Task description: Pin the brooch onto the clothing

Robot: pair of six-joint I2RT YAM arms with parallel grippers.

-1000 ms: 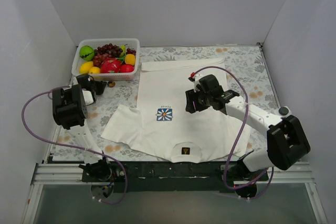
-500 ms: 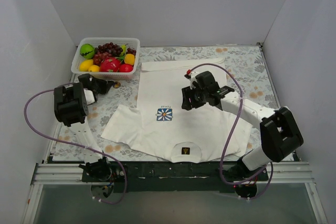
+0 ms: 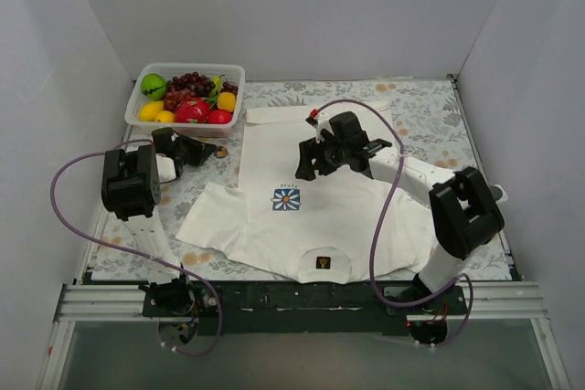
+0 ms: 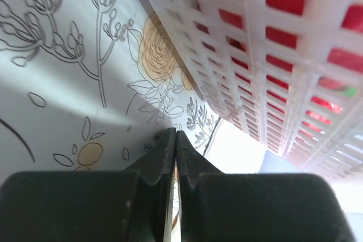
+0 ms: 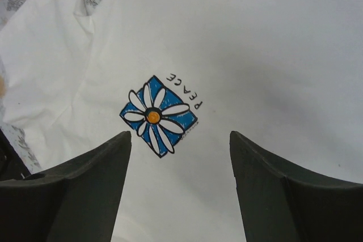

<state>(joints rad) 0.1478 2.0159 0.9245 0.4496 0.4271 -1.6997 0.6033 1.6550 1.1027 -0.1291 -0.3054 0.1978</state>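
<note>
The white T-shirt (image 3: 320, 216) lies flat on the flowered tablecloth, its blue-and-white daisy print (image 3: 286, 198) on the chest. My left gripper (image 3: 208, 148) hovers low in front of the fruit basket, left of the shirt. It is shut, with the small dark brooch (image 3: 220, 151) at its tip. In the left wrist view the fingers (image 4: 164, 151) are pressed together with a thin brownish sliver between them. My right gripper (image 3: 306, 163) hangs open over the shirt. In the right wrist view the shirt (image 5: 272, 55) fills the frame, and the daisy (image 5: 159, 115) sits just beyond my empty right gripper (image 5: 180, 140).
A white slotted basket (image 3: 183, 68) of fruit stands at the back left; its wall (image 4: 272, 55) is close beside my left fingers. A dark neck label (image 3: 322, 263) marks the shirt's near edge. Grey walls enclose the table on three sides.
My left gripper has slid right along the basket front toward the shirt, the brooch moving with it. My right gripper has swung left and farther back over the shirt and opened wider.
</note>
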